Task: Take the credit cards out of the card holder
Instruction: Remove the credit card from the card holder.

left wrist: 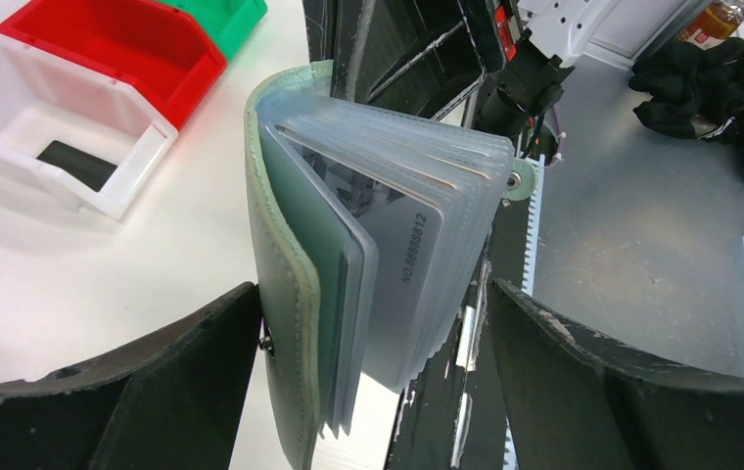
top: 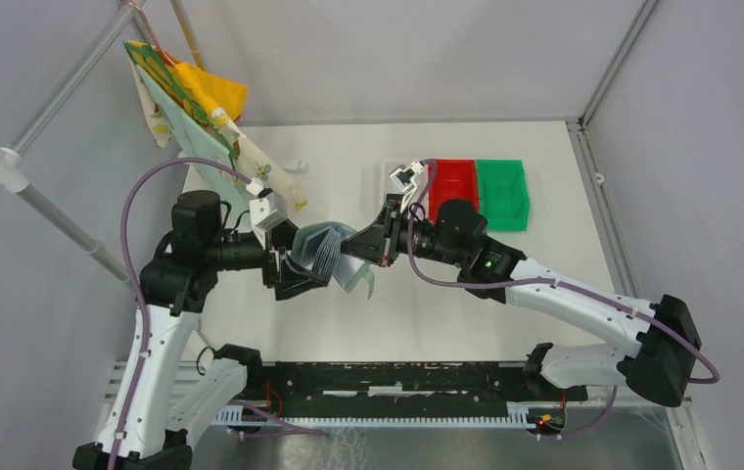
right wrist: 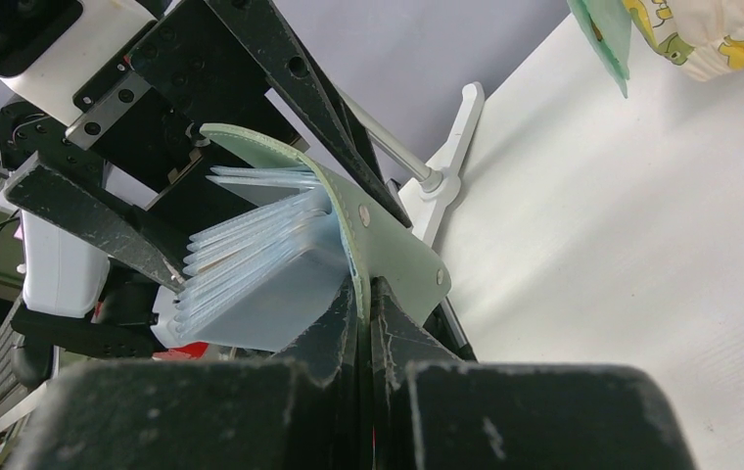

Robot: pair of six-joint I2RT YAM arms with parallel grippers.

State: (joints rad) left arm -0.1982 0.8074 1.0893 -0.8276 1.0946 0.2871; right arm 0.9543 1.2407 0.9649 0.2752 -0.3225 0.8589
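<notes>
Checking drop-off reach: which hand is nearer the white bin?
Right. The right hand, pinching the card holder, sits close by the white bin; the open left hand straddles the holder farther left.

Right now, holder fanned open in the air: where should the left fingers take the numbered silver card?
Probably pinch the silvery card across its flat faces at the free edge opposite the spine, coming from the fan's loose end. The right gripper clamps the card holder by its green cover, so the sleeves splay there. The left gripper straddles them, open. Sleeve mouth: cannot tell.
</notes>
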